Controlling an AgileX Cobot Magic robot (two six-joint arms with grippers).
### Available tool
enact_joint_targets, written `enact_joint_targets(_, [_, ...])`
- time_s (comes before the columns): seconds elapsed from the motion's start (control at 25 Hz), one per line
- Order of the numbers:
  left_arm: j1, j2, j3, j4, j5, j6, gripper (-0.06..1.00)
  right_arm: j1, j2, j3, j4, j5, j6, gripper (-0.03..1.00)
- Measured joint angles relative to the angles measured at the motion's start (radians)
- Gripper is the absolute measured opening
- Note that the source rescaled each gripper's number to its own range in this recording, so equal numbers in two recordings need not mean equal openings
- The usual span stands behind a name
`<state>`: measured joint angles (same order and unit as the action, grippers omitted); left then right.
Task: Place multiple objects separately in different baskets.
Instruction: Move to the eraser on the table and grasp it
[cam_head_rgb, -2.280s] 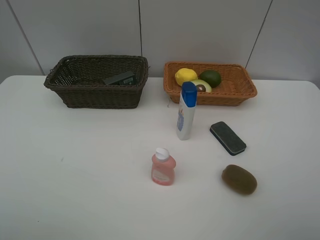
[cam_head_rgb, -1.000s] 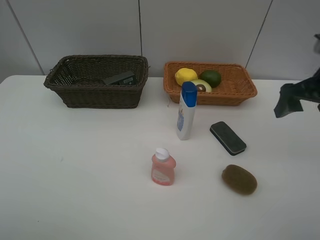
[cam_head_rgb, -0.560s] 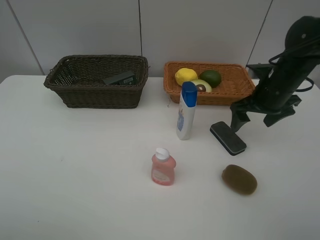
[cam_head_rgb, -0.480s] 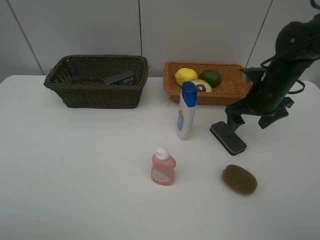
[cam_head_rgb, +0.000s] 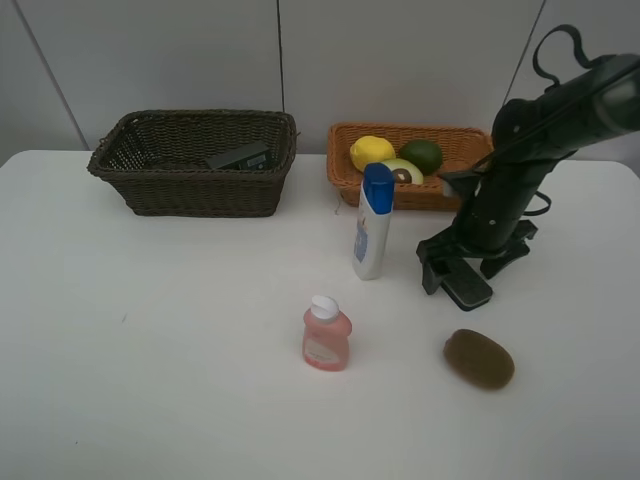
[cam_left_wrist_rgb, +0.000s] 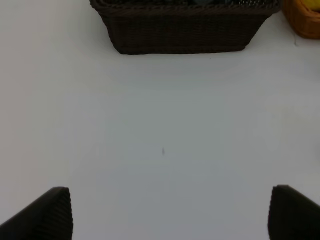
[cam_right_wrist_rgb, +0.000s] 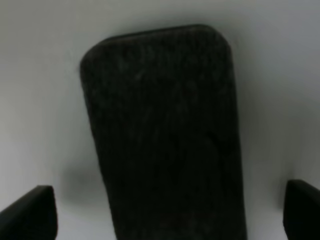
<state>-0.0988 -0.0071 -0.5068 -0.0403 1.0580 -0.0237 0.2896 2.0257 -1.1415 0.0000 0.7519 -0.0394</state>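
Right gripper spread wide, straddling eraser block; not yet clamped. Beyond it, orange basket holds lemon, avocado half, lime. Nearby kiwi, pink bottle, blue-capped bottle unsorted.

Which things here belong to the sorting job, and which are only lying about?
Belong to the job: dark brown basket, orange basket, lemon, avocado half, lime, kiwi, pink bottle, blue-capped bottle, eraser block, dark boxy block in the dark brown basket.
Lying about: nothing; only the white table.
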Motion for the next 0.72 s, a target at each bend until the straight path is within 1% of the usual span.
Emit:
enact_joint_targets(0.12, [0.0, 0.0, 0.0, 0.0, 0.0, 0.0, 0.99, 0.0, 0.012, -0.002, 0.0, -0.024, 0.0, 0.99])
enact_joint_targets(0.16, [0.0, 0.0, 0.0, 0.0, 0.0, 0.0, 0.99, 0.0, 0.016, -0.006, 0.0, -0.027, -0.001, 0.96])
enact_joint_targets(0.2, [0.0, 0.0, 0.0, 0.0, 0.0, 0.0, 0.99, 0.0, 0.021, -0.008, -0.006, -0.029, -0.005, 0.92])
enact_joint_targets(0.28, [0.0, 0.0, 0.0, 0.0, 0.0, 0.0, 0.99, 0.0, 0.025, -0.012, -0.012, -0.03, -0.018, 0.74])
enact_joint_targets(0.32, [0.0, 0.0, 0.0, 0.0, 0.0, 0.0, 0.99, 0.0, 0.027, -0.014, -0.012, -0.03, -0.028, 0.61])
enact_joint_targets(0.4, [0.0, 0.0, 0.0, 0.0, 0.0, 0.0, 0.99, 0.0, 0.032, -0.017, -0.013, -0.031, -0.045, 0.3])
enact_joint_targets(0.44, [0.0, 0.0, 0.0, 0.0, 0.0, 0.0, 0.99, 0.0, 0.032, -0.018, -0.013, -0.029, -0.056, 0.32])
enact_joint_targets(0.6, [0.0, 0.0, 0.0, 0.0, 0.0, 0.0, 0.99, 0.0, 0.016, -0.017, -0.013, -0.023, -0.081, 0.32])
enact_joint_targets(0.72, [0.0, 0.0, 0.0, 0.0, 0.0, 0.0, 0.99, 0.0, -0.046, -0.011, -0.012, -0.015, -0.081, 0.32])
